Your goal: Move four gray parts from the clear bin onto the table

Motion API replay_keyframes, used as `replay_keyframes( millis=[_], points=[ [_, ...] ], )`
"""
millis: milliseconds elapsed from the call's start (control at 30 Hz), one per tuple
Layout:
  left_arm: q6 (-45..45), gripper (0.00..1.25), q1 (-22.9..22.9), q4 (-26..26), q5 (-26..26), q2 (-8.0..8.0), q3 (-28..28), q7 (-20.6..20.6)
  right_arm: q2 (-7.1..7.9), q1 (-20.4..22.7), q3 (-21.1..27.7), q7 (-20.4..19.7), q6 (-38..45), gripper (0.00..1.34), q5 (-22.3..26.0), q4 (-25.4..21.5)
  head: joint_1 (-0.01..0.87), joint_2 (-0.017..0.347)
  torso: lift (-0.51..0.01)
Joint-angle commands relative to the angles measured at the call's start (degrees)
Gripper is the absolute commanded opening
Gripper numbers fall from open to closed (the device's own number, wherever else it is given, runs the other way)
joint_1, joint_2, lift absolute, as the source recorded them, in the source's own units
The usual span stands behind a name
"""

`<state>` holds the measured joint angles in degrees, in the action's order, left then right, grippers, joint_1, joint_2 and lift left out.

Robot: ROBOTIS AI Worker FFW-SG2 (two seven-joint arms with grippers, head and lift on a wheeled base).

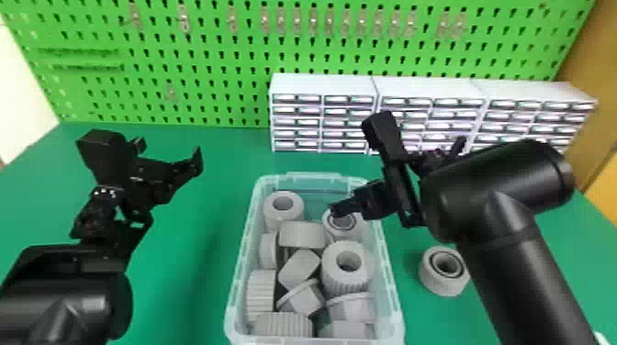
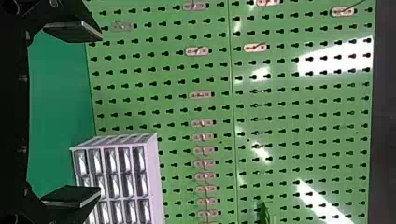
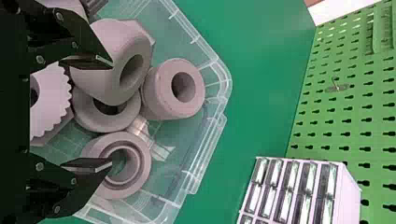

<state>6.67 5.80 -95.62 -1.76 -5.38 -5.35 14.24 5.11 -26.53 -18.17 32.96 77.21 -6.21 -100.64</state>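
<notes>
Bin (image 1: pixel 396 298) set lengthwise near-far, parts (image 1: pixel 327 270) jumbled inside; lone part (image 1: pixel 431 278), bore up, stood right, on green desk (image 1: pixel 174 270). Right end effector (image 1: pixel 337 210), over bin, and left end effector (image 1: pixel 170 152) spread, empty.

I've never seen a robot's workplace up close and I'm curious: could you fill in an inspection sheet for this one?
surface: green table
job's things: gray parts piled in the clear bin; one gray ring on the table, right of the bin
clutter: nothing seen
grippers: left hand open, left of the bin; right hand open over the bin's parts, nothing held in either
cables: nothing seen
surroundings: green pegboard with small clips, white drawer cabinets before it
</notes>
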Motion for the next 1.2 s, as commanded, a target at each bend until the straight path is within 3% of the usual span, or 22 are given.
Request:
replay_keyframes(
  millis=[0,633,1167],
  points=[
    [0.09,1.12,0.09,0.0,0.09,0.01,0.17,0.0,-0.01,-1.16,-1.35,0.0,0.05,0.82,0.05,1.24,0.678,0.034,-0.05],
    [0.27,1.12,0.18,0.0,0.09,0.01,0.08,0.0,-0.27,-2.39,-5.04,0.0,1.72,0.82,1.72,3.79,0.678,0.034,-0.05],
    [0.27,1.12,0.18,0.0,0.09,-0.07,0.08,0.09,-0.36,-2.47,-5.39,0.0,4.36,0.82,-0.83,4.14,0.678,0.034,-0.05]
  ],
)
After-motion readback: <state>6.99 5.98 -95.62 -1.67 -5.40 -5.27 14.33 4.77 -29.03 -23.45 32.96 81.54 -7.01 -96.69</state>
